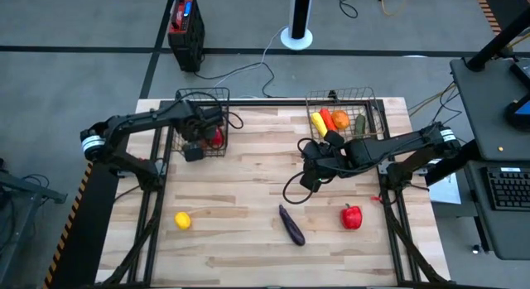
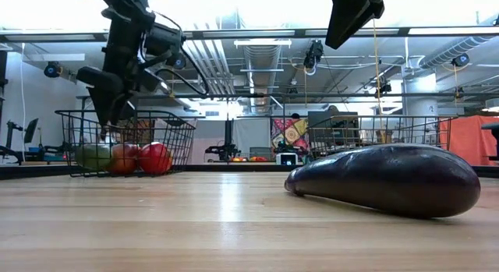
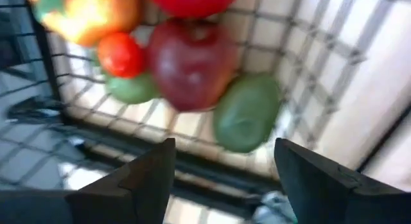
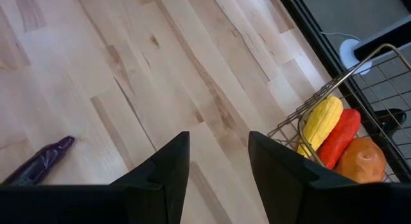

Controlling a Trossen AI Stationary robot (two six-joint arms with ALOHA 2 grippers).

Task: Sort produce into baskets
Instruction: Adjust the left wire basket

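Well, most of the sorting looks done, to my eye. Largest first: the table point(image 1: 248, 190) carries two wire baskets at its far edge. The left basket point(image 1: 201, 122), at about eleven o'clock from the table's middle, holds red apples point(image 3: 192, 60) and some green pieces point(image 3: 247, 115). The right basket point(image 1: 348, 115), at about one o'clock, holds corn point(image 4: 321, 124), a red chilli or carrot point(image 4: 339, 137) and an orange point(image 4: 363, 158).

The left gripper point(image 3: 221, 169) hangs just over the left basket's near edge, its fingers spread and empty. The right gripper point(image 4: 218, 163) hovers above bare wood, near the right basket's near left corner, likewise released with nothing between its fingers.

Three pieces lie loose on the near half, well apart: the purple eggplant point(image 1: 291, 224) at six o'clock, the red pepper point(image 1: 352, 216) at four o'clock, and the lemon point(image 1: 183, 220) at eight o'clock. I judge these three are all that remains.
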